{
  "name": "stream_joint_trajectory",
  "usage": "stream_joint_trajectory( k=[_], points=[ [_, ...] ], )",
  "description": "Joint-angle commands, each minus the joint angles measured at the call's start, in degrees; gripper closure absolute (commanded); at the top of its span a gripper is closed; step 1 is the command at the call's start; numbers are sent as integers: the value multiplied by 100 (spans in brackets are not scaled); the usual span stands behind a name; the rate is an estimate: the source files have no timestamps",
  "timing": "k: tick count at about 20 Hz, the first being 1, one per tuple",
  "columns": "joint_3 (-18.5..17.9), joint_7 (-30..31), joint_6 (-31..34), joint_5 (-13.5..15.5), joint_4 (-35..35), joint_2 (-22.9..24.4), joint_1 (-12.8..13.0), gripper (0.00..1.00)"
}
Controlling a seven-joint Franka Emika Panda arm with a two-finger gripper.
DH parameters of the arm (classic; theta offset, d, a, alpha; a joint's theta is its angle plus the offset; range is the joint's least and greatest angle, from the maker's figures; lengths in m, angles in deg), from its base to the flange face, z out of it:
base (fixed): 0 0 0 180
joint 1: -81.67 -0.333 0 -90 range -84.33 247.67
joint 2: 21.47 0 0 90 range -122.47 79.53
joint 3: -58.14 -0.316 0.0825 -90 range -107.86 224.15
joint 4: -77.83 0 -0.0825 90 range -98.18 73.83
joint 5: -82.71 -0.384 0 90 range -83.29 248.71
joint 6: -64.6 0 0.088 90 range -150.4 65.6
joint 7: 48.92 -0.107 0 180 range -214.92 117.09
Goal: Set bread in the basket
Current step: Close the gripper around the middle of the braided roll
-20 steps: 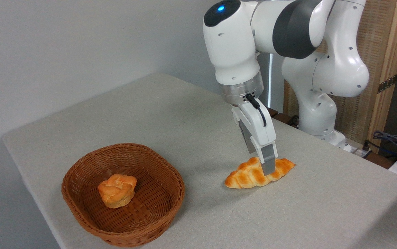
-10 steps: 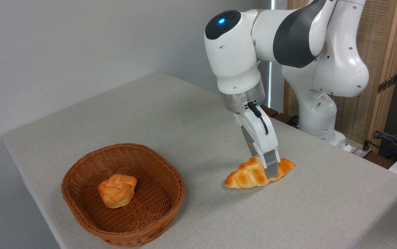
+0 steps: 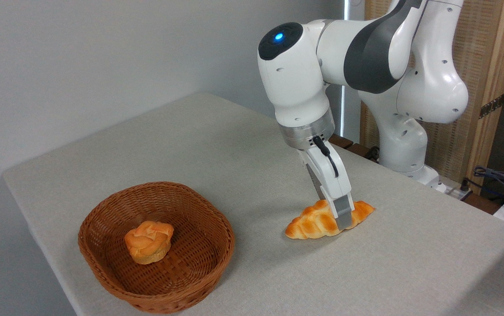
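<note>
Since a second ago my arm has sunk lower, and the gripper (image 3: 341, 218) now sits down over the braided loaf (image 3: 327, 219), its near grey finger (image 3: 343, 213) reaching almost to the tablecloth (image 3: 217, 145). The loaf itself has not shifted; it lies flat on the cloth at the right of the scene, well apart from the wicker basket (image 3: 217, 259) at the near left, which already holds a small round bun (image 3: 149, 241).

What matters for my next move is how the loaf lies. Its long axis runs from near left to far right, one pointed end aimed loosely toward the basket, and my fingers cross it right of its middle, straddling the short width. I see only the near finger against the crust; the tip of the far one is hidden behind the bread. The jaws stand wide apart, but I cannot tell whether they already pinch the loaf.

I judge the grasp is the step in hand. Because the hold is off-centre, the longer left part may droop once lifted. The carry then runs leftward and nearer, over the basket's thick rim, beside the bun.
</note>
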Motion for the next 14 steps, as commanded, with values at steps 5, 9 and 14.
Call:
stream_joint_trajectory(
  k=[5, 9, 14],
  points=[
    [-36, -100, -302, 39, -84, -59, 67, 15],
    [-1, -118, -311, 144, -85, -120, 102, 57],
    [8, -118, -303, 144, -85, -156, 102, 58]
  ],
)
